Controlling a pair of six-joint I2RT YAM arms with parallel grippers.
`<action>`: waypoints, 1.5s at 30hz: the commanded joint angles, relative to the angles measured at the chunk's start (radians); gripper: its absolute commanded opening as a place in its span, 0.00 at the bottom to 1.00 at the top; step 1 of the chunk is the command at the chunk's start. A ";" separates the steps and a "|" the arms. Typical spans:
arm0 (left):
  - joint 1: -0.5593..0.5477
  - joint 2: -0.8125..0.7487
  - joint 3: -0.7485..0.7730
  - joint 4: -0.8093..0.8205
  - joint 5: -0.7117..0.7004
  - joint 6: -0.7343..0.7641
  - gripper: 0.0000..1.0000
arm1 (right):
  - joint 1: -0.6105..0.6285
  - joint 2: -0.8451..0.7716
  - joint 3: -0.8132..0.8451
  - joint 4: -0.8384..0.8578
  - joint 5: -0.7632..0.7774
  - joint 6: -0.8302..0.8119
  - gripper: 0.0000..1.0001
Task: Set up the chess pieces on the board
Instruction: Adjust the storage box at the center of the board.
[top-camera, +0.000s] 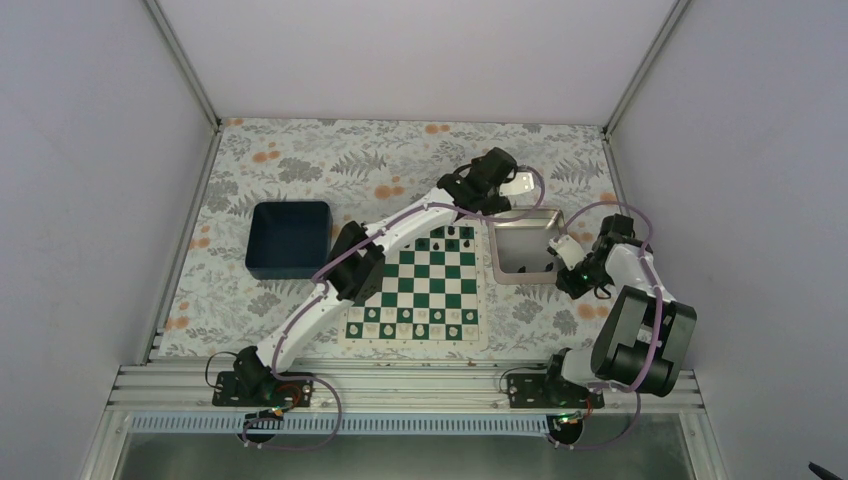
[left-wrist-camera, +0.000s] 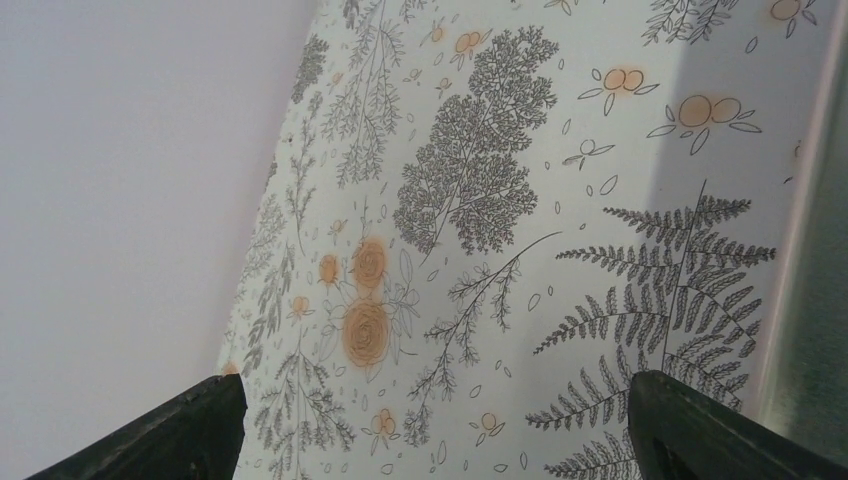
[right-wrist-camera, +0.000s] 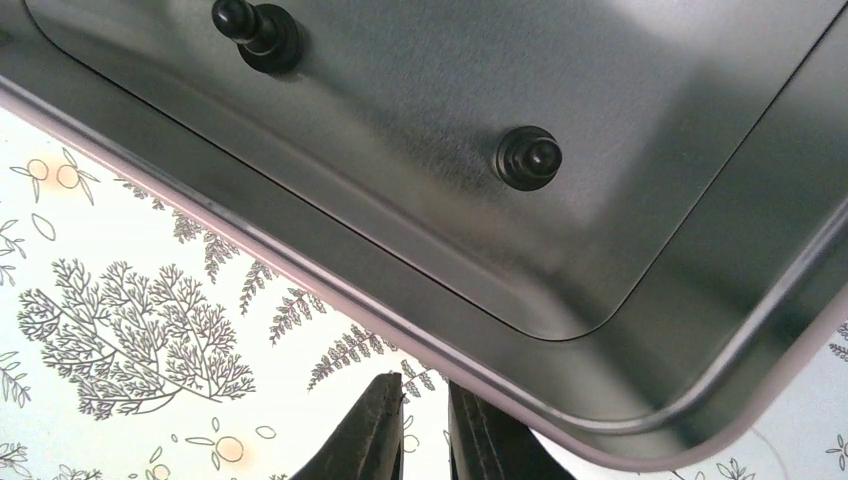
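1. I read this as mid-task, in the fetch-and-place stage. A few black pieces (top-camera: 452, 233) stand on the far rows of the board (top-camera: 415, 290), and most squares in view there look filled. The white pieces (top-camera: 415, 318) line the near rows.
2. More black pieces wait in the tray (right-wrist-camera: 400, 100), just right of the board. A left piece (right-wrist-camera: 528, 157) and a right piece (right-wrist-camera: 255, 30) sit side by side near its near wall.
3. My left gripper (left-wrist-camera: 437, 410) is spread wide with nothing in it. It hangs over bare cloth (left-wrist-camera: 470, 200) past the board's far right corner, with the tray's wall at the edge of its view.
4. My right gripper (right-wrist-camera: 422, 400) is narrow, with a slim gap and nothing between the fingers. It sits low, just outside the tray's rim.
5. As I judge it, the next move is for the grippers to take the tray by its rim and shift it.
6. From above, the left arm covers the board's far left corner, so I can't count the placed pieces or name their types. The left piece may be leaning or lying; I can't tell which. The wrist view cuts off the rest of the tray.
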 joint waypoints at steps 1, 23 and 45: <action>0.001 0.012 0.006 0.012 -0.033 0.020 0.94 | -0.012 -0.018 -0.015 0.002 -0.032 0.010 0.15; -0.020 0.045 -0.004 -0.059 -0.038 0.094 0.96 | -0.018 -0.043 -0.008 0.073 -0.034 0.054 0.14; -0.072 -0.053 -0.060 -0.178 0.004 0.115 0.95 | -0.127 0.090 0.149 0.157 -0.033 0.078 0.14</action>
